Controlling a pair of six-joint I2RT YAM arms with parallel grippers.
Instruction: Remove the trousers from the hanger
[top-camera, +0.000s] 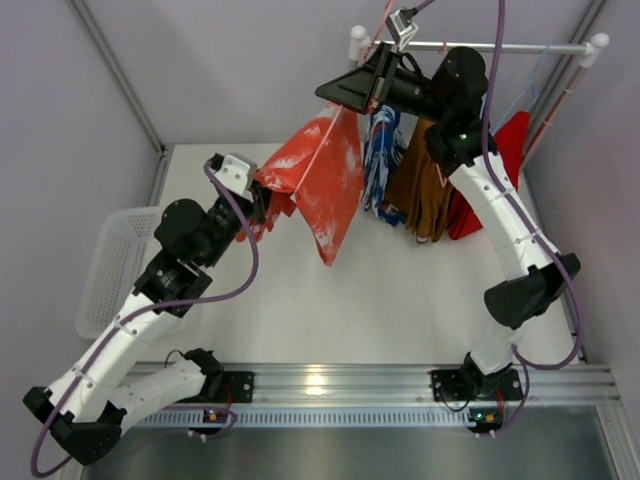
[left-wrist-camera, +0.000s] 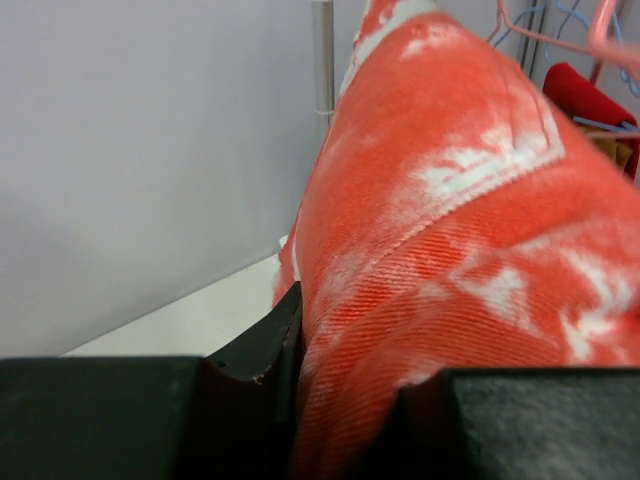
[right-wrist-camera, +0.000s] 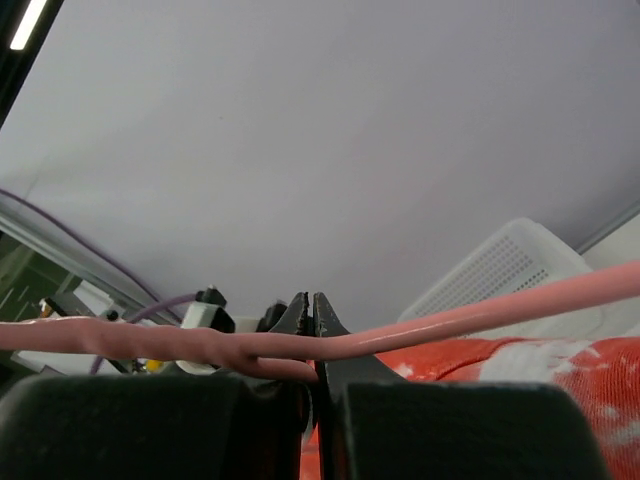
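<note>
- While the trousers (top-camera: 322, 175) hang stretched at upper centre above the worktop (top-camera: 380, 310), the left tool (top-camera: 262, 207) pinches their lower-left edge.
- At the top, the right tool (right-wrist-camera: 312, 322) is clamped on the pink hanger (right-wrist-camera: 480, 315) wire near the rail (top-camera: 520, 46).

Clad in white link shells between bulky black joint housings, left arm (top-camera: 110, 345) and right arm (top-camera: 500, 215) alike. Trailed by a purple cable (top-camera: 252, 262) looping from base to wrist on each. Marked by a small green light (top-camera: 462, 136) on the right arm's upper black joint. Topped with a white camera block (top-camera: 236, 173) at the left wrist. Ending in matte black, blocky jaws.
</note>
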